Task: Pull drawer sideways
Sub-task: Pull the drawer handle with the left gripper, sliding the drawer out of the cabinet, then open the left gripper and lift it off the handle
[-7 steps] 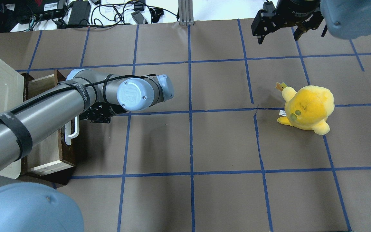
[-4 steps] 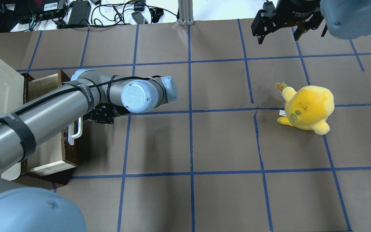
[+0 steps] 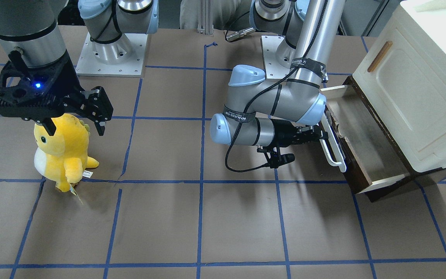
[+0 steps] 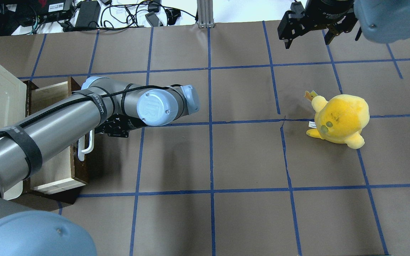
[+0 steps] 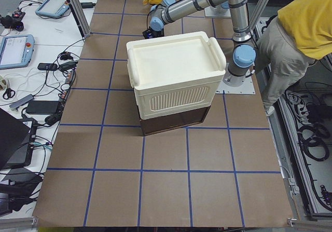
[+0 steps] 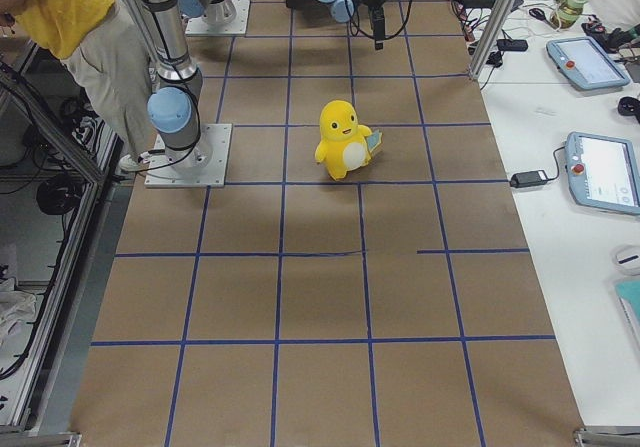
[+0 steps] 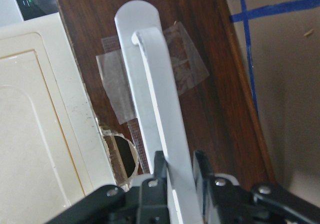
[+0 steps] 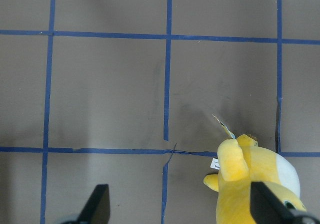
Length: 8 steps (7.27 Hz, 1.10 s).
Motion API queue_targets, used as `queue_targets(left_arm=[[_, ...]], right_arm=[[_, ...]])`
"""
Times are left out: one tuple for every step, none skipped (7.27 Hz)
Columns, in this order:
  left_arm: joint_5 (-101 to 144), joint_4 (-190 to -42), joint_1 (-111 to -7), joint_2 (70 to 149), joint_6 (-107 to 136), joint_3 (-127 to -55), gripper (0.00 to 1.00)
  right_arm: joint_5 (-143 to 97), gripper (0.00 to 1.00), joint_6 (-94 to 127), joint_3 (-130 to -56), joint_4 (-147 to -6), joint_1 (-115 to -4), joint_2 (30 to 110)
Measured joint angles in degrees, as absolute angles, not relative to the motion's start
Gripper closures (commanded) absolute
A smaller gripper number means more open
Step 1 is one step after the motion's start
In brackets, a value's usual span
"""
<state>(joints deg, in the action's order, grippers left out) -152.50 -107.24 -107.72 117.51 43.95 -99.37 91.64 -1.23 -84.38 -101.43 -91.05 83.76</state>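
Note:
The dark brown drawer (image 3: 366,135) with a pale wood interior stands partly pulled out from under the cream-white cabinet (image 3: 409,89). It also shows in the overhead view (image 4: 53,170). Its long white bar handle (image 3: 333,149) runs along the front and shows close up in the left wrist view (image 7: 152,98). My left gripper (image 3: 321,136) is shut on this handle, with one black finger (image 7: 160,170) on each side of the bar. My right gripper (image 4: 307,41) is open and empty, high above the table at the far side, away from the drawer.
A yellow plush toy (image 4: 340,119) stands on the brown paper below my right gripper (image 3: 75,126). Cables and devices (image 4: 84,14) lie beyond the table's far edge. A person in a yellow shirt (image 5: 306,19) stands by the robot's base.
My left arm has moved to the right in the overhead view, still holding the white handle. The drawer has slid further out from under the cabinet. The right arm has not moved.

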Motion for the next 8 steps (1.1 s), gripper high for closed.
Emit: queue_targets(left_arm=[[-152.1, -107.3, -108.1, 117.5, 43.9, -99.1, 0.79], [-151.9, -107.3, -108.3, 117.6, 43.9, -99.1, 0.01], [-151.9, -107.2, -108.5, 117.5, 44.0, -99.0, 0.00], [-152.2, -107.2, -108.5, 117.2, 44.1, -98.8, 0.00], [-152.3, -107.2, -108.4, 116.6, 44.1, -98.8, 0.00], [-152.4, -107.1, -108.2, 116.1, 44.0, -98.7, 0.00], [-152.3, -106.9, -107.9, 115.7, 43.9, -98.1, 0.00], [-151.3, -106.5, -107.6, 115.0, 42.6, -96.3, 0.00]], right_arm=[[91.7, 0.00, -1.2, -84.4, -101.4, -91.1, 83.8], [91.7, 0.00, -1.2, -84.4, -101.4, -91.1, 83.8], [91.7, 0.00, -1.2, -84.4, -101.4, -91.1, 83.8], [91.7, 0.00, -1.2, -84.4, -101.4, -91.1, 83.8], [91.6, 0.00, -1.2, -84.4, -101.4, -91.1, 83.8], [91.6, 0.00, -1.2, -84.4, -101.4, -91.1, 83.8], [91.6, 0.00, -1.2, -84.4, -101.4, -91.1, 83.8], [91.6, 0.00, -1.2, -84.4, -101.4, -91.1, 83.8]])
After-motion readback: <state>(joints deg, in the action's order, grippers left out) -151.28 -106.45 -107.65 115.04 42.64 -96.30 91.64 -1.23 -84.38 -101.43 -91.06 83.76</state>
